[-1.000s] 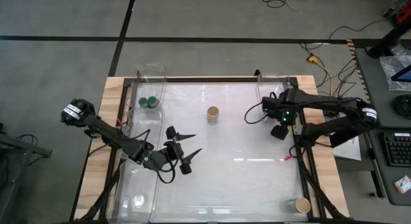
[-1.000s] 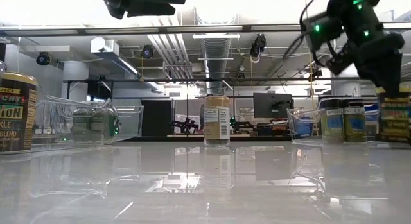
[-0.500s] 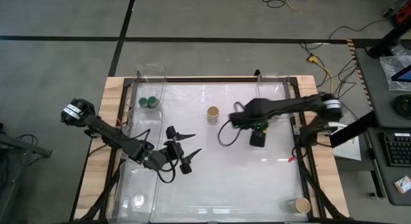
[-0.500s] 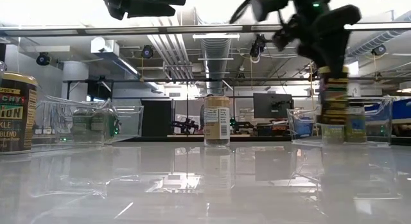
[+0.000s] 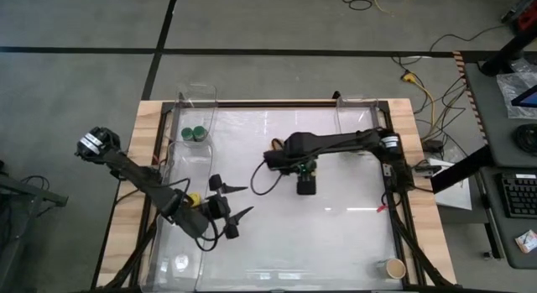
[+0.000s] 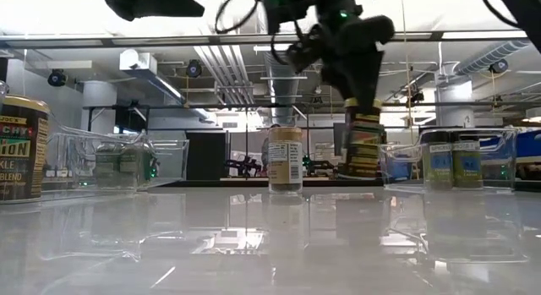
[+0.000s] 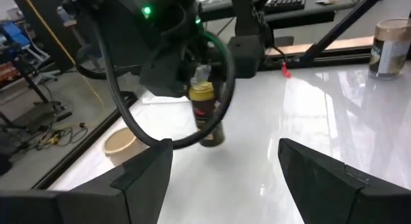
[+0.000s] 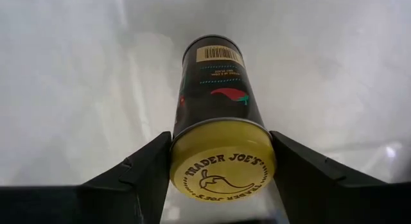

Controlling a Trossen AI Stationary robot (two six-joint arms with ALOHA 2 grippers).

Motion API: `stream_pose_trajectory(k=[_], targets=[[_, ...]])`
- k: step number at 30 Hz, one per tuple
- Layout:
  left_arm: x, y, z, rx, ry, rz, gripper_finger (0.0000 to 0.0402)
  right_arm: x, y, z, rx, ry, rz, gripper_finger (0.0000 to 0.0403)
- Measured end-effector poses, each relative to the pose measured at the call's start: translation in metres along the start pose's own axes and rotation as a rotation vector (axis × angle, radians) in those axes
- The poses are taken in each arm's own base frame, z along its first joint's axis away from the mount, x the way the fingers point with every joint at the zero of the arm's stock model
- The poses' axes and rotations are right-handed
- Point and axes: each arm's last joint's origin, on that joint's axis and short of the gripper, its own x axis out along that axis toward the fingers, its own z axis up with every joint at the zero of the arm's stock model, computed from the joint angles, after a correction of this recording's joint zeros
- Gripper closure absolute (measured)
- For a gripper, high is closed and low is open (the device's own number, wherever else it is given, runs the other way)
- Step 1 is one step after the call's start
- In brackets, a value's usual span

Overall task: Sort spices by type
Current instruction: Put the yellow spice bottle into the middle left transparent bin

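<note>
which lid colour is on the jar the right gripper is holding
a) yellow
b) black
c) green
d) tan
a: in the right wrist view, the right gripper is shut on a dark spice jar whose round lid is yellow; the left wrist view shows the same yellow top.

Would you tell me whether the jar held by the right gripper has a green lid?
No, the right gripper is shut on a dark jar whose lid is yellow.

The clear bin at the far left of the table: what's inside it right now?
Inside the clear bin two green-lidded jars stand side by side. The high view shows only their lids; in the low view the walls blur their labels, so their type is unreadable.
</note>
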Motion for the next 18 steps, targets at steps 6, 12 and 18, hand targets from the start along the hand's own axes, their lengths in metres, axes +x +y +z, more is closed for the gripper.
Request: stream_pose_trajectory(k=[6, 12, 18], targets=[[-0.005, 0.006, -0.004, 0.031, 0.052, -0.008, 0.0134, 0.003, 0.016, 0.025, 0.044, -0.026, 0.018, 0.0174], [-0.009, 0.012, -0.010, 0.055, 0.116, -0.012, 0.0134, 0.006, 0.044, 0.041, -0.006, -0.044, 0.017, 0.0177], [-0.008, 0.013, -0.015, 0.007, 0.137, -0.003, 0.0134, 0.007, 0.048, 0.049, -0.028, -0.057, 0.019, 0.0171]])
